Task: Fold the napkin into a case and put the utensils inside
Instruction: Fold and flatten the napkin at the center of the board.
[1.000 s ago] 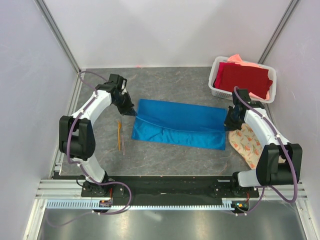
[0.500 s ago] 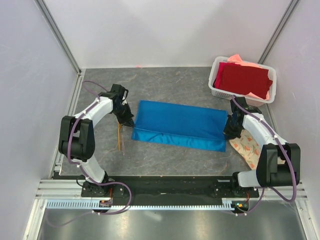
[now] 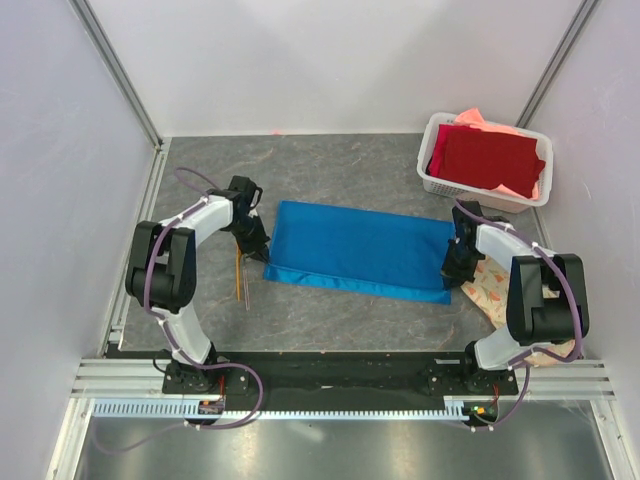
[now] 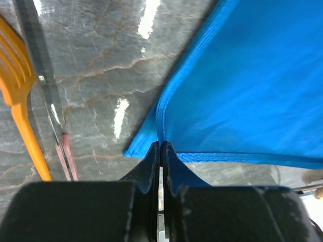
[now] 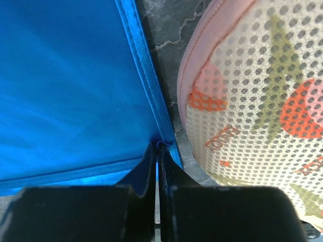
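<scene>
The bright blue napkin (image 3: 360, 245) lies folded in the middle of the table, with a narrow strip of its lower layer showing along the near edge. My left gripper (image 3: 262, 250) is shut on the hem of the upper layer's left corner (image 4: 161, 132). My right gripper (image 3: 450, 270) is shut on the hem at the right corner (image 5: 160, 136). Both pairs of jaws are pressed together on the cloth, low over the table. The utensils (image 3: 240, 272) lie just left of the napkin: an orange fork (image 4: 20, 101) and a thin metal piece (image 4: 45, 85) beside it.
A round floral mesh mat (image 3: 495, 290) lies right of the napkin, close beside my right gripper (image 5: 157, 146). At the back right stands a white basket (image 3: 426, 150) holding a dark red cloth (image 3: 490, 155) and a salmon-pink one (image 3: 475, 118). Grey walls enclose the table.
Both grippers have moved toward the near edge, carrying the napkin's far edge over the lower layer. The napkin is now flatter.
</scene>
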